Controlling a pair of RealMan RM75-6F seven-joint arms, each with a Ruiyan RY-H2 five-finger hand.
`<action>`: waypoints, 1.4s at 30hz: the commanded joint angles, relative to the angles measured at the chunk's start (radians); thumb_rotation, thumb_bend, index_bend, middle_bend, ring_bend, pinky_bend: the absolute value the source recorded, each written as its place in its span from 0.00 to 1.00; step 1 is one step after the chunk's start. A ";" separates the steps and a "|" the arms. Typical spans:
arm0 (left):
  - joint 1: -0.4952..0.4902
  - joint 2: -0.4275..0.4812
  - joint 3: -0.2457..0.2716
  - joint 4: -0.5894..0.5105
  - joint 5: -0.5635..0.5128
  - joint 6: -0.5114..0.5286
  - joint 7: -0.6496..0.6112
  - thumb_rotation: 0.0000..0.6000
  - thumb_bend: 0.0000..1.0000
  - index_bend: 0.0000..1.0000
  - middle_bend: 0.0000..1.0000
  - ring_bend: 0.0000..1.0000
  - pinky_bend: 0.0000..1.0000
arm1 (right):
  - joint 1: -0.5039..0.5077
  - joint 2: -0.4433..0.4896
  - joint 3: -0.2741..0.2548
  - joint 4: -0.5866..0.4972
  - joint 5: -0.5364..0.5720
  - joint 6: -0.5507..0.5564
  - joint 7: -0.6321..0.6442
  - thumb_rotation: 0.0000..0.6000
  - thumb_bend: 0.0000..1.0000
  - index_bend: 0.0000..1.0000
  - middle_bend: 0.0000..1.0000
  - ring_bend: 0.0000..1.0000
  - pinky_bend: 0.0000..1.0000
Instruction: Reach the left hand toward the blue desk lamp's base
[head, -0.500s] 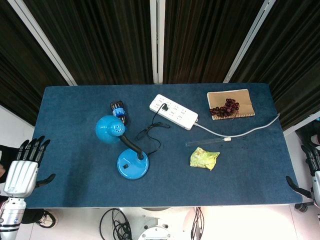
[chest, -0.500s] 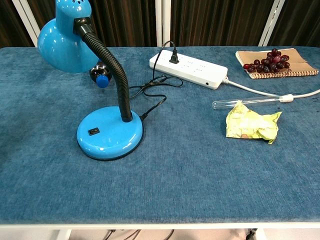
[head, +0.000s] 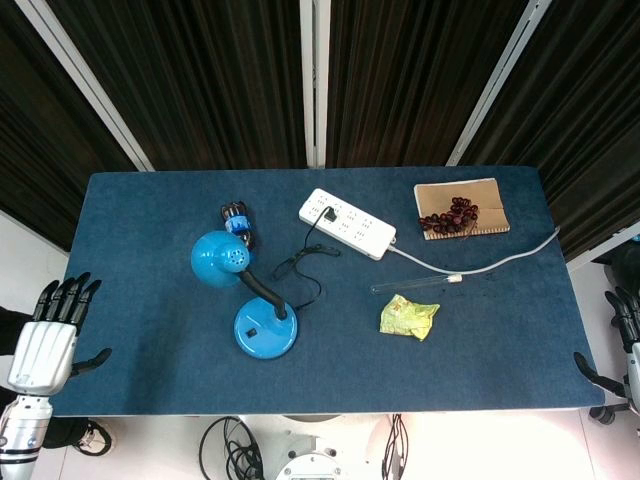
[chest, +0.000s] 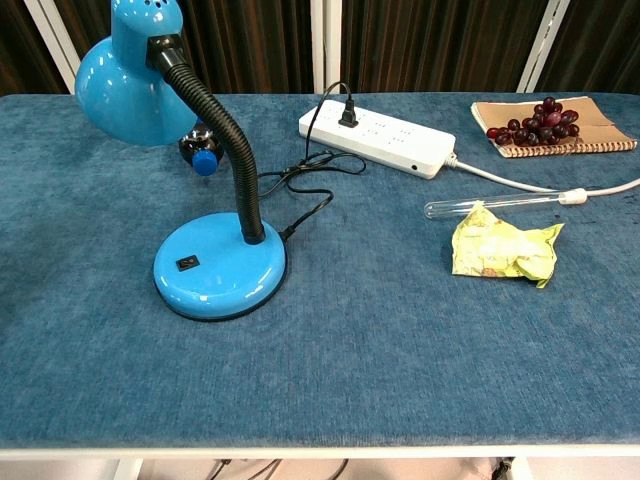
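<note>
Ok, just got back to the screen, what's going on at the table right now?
Nothing is being handled yet. The left hand hangs off the table's left edge, fingers spread and empty, well short of the blue desk lamp's round base. The right hand shows only partly at the right edge, holding nothing visible. The lamp stands upright on the blue cloth-covered table, its black cord running to the white power strip. The chest view shows neither hand.
</note>
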 joint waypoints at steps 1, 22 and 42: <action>-0.004 -0.007 -0.005 0.012 0.020 0.015 -0.036 1.00 0.01 0.05 0.04 0.02 0.07 | 0.002 0.003 0.003 -0.002 0.003 -0.002 0.003 1.00 0.20 0.00 0.00 0.00 0.00; -0.150 -0.130 0.079 -0.015 0.116 -0.280 0.064 1.00 0.37 0.06 0.80 0.79 0.82 | 0.002 -0.002 -0.002 0.011 0.002 -0.013 0.017 1.00 0.20 0.00 0.00 0.00 0.00; -0.256 -0.267 0.081 0.011 -0.029 -0.503 0.246 1.00 0.39 0.07 0.80 0.79 0.82 | 0.001 0.001 0.001 0.032 0.013 -0.021 0.054 1.00 0.20 0.00 0.00 0.00 0.00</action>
